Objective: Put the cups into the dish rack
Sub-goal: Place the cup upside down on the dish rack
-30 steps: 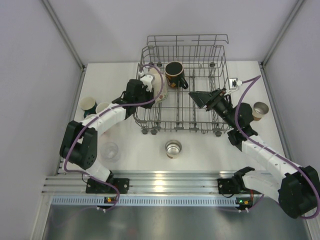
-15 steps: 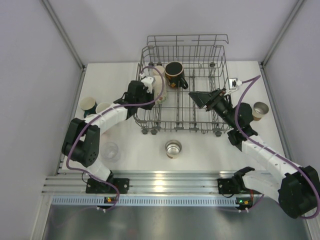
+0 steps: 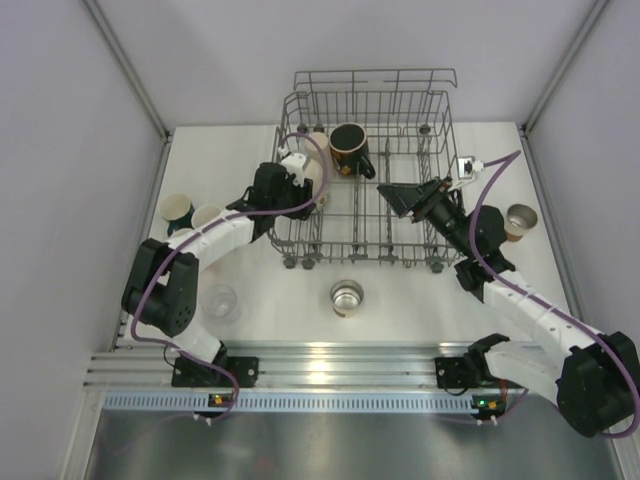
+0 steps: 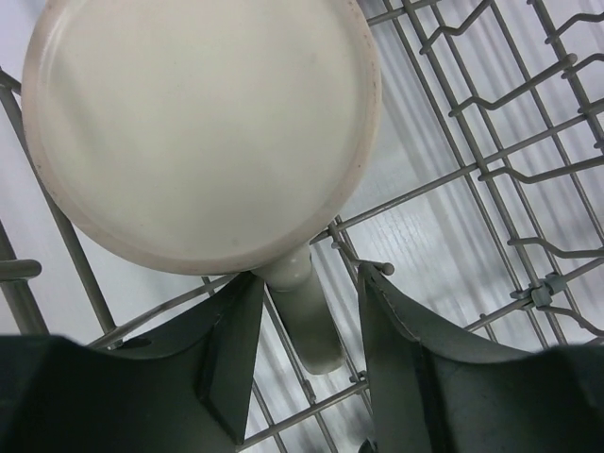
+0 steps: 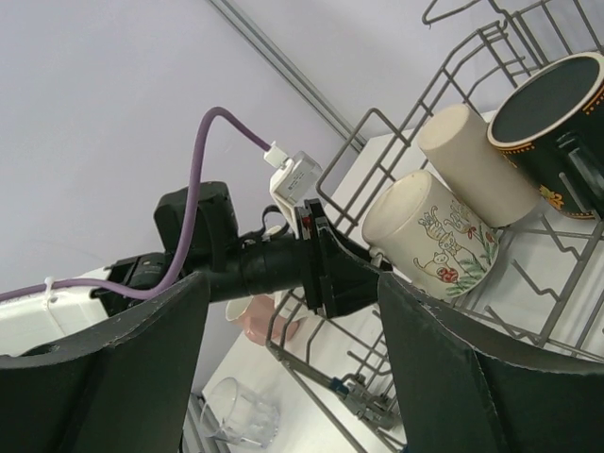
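The left end effector (image 4: 311, 278) reaches into the left end of the rack (image 3: 400, 150). Its fingers are partly spread to either side of the handle (image 4: 307, 321) of a cream mug (image 4: 198, 132), with a gap showing on one side, so it seems to grip nothing. The mug lies tilted on the rack's wires at that left end. A plain cream cup (image 5: 472, 165) is just beside it, and a black mug (image 3: 350, 148) sits beyond that, toward the rack's back. The right end effector (image 3: 395, 200) hovers over the middle of the rack, spread wide and empty. The likeliest trouble is on the way out. The handle sits between the left fingers, so a crooked retreat could hook it and drag or roll the mug off its wires or into the cream cup. A finger could also catch a rack tine. Five cups wait on the bench (image 3: 420, 300): a green cup (image 3: 177, 208) and a pink cup (image 3: 205, 215) left of the rack, a clear cup (image 3: 220, 300) and a steel cup (image 3: 347, 296) in front of it, and a brown cup (image 3: 520, 220) to its right. Compared with a second ago, the left fingers have widened from a tighter hold and the left arm has shifted slightly. The mug has shifted toward the rack's front; the other cups and the right arm look unmoved.
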Robot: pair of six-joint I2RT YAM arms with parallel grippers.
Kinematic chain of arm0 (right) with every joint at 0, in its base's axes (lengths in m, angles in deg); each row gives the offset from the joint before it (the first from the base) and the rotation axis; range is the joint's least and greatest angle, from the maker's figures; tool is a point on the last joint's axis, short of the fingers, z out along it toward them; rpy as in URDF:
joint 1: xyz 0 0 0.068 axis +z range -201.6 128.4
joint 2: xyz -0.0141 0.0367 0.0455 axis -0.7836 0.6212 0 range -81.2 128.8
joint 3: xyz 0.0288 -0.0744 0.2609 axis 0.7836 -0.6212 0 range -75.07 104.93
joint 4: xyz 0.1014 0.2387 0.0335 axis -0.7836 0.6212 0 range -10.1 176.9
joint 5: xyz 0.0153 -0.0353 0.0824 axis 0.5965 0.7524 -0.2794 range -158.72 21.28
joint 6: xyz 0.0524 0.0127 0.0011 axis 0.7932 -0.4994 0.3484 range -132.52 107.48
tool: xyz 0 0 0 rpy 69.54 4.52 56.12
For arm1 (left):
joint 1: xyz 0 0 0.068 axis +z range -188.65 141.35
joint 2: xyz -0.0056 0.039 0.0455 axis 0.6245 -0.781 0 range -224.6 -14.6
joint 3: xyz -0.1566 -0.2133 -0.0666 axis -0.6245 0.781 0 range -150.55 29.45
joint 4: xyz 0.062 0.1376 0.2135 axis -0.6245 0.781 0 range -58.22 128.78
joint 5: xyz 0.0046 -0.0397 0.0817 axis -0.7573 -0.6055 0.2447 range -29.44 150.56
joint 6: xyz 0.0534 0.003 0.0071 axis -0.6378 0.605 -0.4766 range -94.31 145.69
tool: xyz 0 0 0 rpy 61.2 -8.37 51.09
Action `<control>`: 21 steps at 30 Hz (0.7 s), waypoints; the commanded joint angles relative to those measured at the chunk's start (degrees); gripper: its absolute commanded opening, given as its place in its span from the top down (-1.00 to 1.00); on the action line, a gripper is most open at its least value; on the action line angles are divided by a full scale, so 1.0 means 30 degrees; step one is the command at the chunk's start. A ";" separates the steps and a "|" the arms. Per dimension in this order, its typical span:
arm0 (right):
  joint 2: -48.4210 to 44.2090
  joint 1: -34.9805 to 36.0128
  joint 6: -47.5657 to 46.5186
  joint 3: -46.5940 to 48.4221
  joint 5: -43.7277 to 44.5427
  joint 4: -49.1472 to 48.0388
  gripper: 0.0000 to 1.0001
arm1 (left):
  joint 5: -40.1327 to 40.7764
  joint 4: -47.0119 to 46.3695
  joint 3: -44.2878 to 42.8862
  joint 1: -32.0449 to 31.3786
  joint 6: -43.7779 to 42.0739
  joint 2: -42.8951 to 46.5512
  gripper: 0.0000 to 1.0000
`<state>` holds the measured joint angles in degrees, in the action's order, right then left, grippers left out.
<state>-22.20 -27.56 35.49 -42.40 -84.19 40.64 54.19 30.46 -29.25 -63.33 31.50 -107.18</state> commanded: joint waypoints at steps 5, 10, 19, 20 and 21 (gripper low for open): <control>-0.0302 -0.0159 -0.0388 0.0566 0.0145 -0.0241 -0.45 | 0.0278 -0.1405 -0.0501 0.0026 -0.0059 0.1971 -0.02; -0.0273 -0.0130 -0.0534 0.0654 0.0174 0.0079 -0.46 | 0.0367 -0.0908 -0.2257 0.0026 0.0467 0.2382 -0.02; -0.0332 -0.0130 -0.1208 0.1152 0.0291 0.1369 -0.47 | 0.1039 0.0998 -0.5863 0.0026 0.0556 0.1122 0.03; -0.0361 -0.0159 -0.1208 0.1211 0.0320 0.1428 -0.47 | 0.1127 0.1026 -0.5864 0.0026 0.0701 0.1122 0.03; -0.0390 -0.0130 -0.1208 0.1211 0.0321 0.1429 -0.47 | 0.1215 0.1027 -0.5835 0.0055 0.0789 0.1122 0.02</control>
<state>-22.22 -27.56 33.61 -42.27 -83.86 44.70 56.39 33.11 -45.90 -63.42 33.07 -103.31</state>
